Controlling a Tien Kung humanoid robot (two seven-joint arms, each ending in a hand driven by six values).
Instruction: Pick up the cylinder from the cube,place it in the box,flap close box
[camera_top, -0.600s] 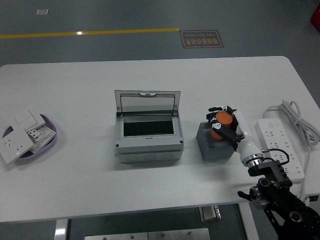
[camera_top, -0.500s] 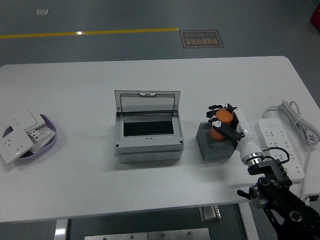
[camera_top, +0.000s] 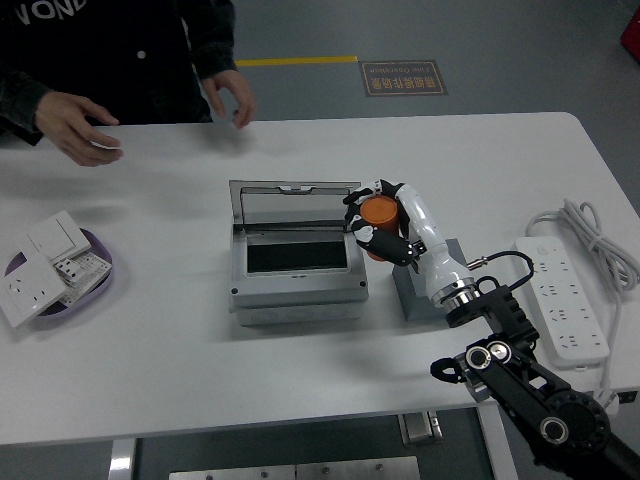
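While the floor sign (camera_top: 402, 77) beyond the table is showing print too small to read, white letters are showing on the dark top of the person (camera_top: 110, 45) at the far left, cut off by the frame edge. The right hand (camera_top: 385, 222) is reaching in from lower right, white forearm angled up-left, fingers curling around the orange cylinder (camera_top: 379, 215) and gripping it. The cylinder is being held in the air at the right rim of the box (camera_top: 295, 265), above its right edge and not inside, clear of the grey cube (camera_top: 425, 285), which is sitting just right of the box and partly hidden behind the forearm. The box is standing open, its clear lid (camera_top: 293, 204) tilted up at the back, dark interior showing. The person is standing at the far left side, both hands hovering over the table's far edge; one hand (camera_top: 75, 127) seems to be pinching something small and white, the other hand (camera_top: 229, 97) is loosely curled and holding nothing. A purple tray (camera_top: 103, 272) with white switch plates is lying at the left edge of the table (camera_top: 160, 370). A white power strip (camera_top: 560, 300) with coiled cable is lying at the right, well apart from the box.
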